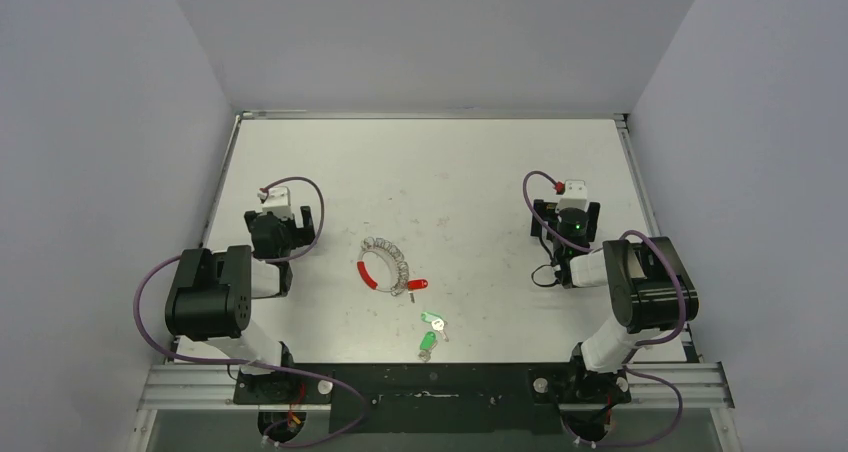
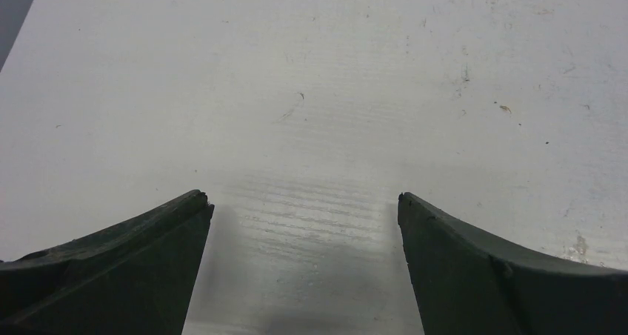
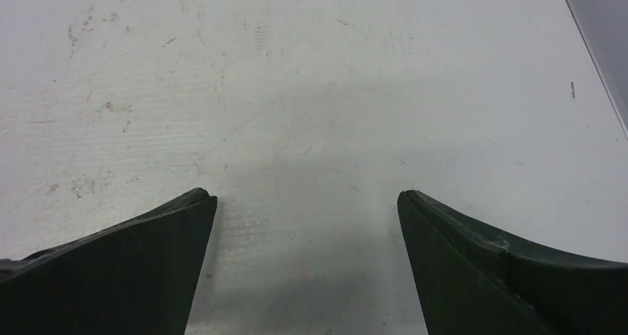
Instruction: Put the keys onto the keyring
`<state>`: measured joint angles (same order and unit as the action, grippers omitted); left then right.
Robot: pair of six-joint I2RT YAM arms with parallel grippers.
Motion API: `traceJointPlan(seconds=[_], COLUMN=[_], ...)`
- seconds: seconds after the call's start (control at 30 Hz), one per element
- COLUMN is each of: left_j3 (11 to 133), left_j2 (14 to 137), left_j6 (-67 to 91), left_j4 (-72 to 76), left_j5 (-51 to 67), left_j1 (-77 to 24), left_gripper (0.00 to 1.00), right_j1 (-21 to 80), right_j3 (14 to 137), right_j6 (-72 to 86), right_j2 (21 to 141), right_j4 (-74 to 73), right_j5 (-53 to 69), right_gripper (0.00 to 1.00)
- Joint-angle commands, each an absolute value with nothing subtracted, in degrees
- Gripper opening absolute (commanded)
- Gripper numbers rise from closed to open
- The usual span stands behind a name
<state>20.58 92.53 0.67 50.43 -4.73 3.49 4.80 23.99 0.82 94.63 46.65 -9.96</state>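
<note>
The keyring [image 1: 386, 264], a silvery beaded loop with a red sleeve on its left arc and a red end at lower right, lies flat at the table's middle. Two keys with green heads lie just in front of it: one [image 1: 435, 321] nearer the ring, the other [image 1: 427, 344] closer to the front edge. My left gripper [image 1: 277, 204] rests far left of the ring, open and empty, its fingers [image 2: 148, 253] wide apart over bare table. My right gripper [image 1: 572, 194] sits far right, also open and empty, fingers [image 3: 474, 253] spread. Neither wrist view shows the ring or keys.
White table [image 1: 450, 162] with scuff marks, enclosed by grey walls on the left, right and back. A black mounting rail [image 1: 430, 384] runs along the near edge between the arm bases. Purple cables loop off both arms.
</note>
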Motion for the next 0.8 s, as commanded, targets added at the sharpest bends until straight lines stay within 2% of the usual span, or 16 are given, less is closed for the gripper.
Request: traceJointPlan(seconds=[0.0, 0.17, 0.23, 0.3, 0.33, 0.43, 0.5, 0.53, 0.67, 0.77], left_j3=[20.8, 20.8, 22.4, 27.9, 32.8, 46.6, 52.4, 52.9, 49.0, 43.2], left_j2=[92.3, 92.2, 90.9, 85.0, 82.1, 79.1, 78.7, 78.1, 72.5, 68.0], left_j6=[0.6, 0.5, 0.3, -0.7, 2.5, 16.6, 23.3, 24.7, 28.3, 35.4], left_j4=[54.8, 54.8, 50.9, 35.1, 23.5, -3.3, -14.8, -16.3, -15.7, -15.6], left_j5=[-5.4, -5.4, -6.2, -9.2, -12.3, -13.7, -13.2, -13.9, -12.4, -11.2], left_j1=[3.3, 3.3, 2.9, 0.7, -1.8, -3.0, -3.0, -3.2, -2.6, -0.8], left_gripper=[0.97, 0.97, 0.97, 0.97, 0.97, 0.97, 0.97, 0.97, 0.97, 0.97], right_j1=[5.2, 5.2, 6.1, 7.0, 6.9, 6.0, 5.6, 5.6, 5.4, 5.3], right_j3=[24.1, 23.7, 25.8, 32.1, 33.8, 34.1, 34.2, 34.3, 36.8, 37.6], right_j6=[1.4, 1.4, 0.7, 4.4, 8.0, 13.5, 12.6, 13.1, 28.0, 28.7], right_j2=[93.1, 92.4, 87.9, 81.6, 78.7, 69.9, 64.2, 61.8, 54.1, 52.8], right_j4=[49.9, 50.5, 41.9, 25.9, 22.8, 20.4, 18.7, 17.3, 1.5, -4.9], right_j5=[-11.3, -10.8, -10.7, -13.7, -14.2, -7.8, -2.2, -1.1, -13.8, -9.1], right_gripper=[1.00, 1.00, 1.00, 1.00, 1.00, 1.00, 1.00, 1.00, 1.00, 1.00])
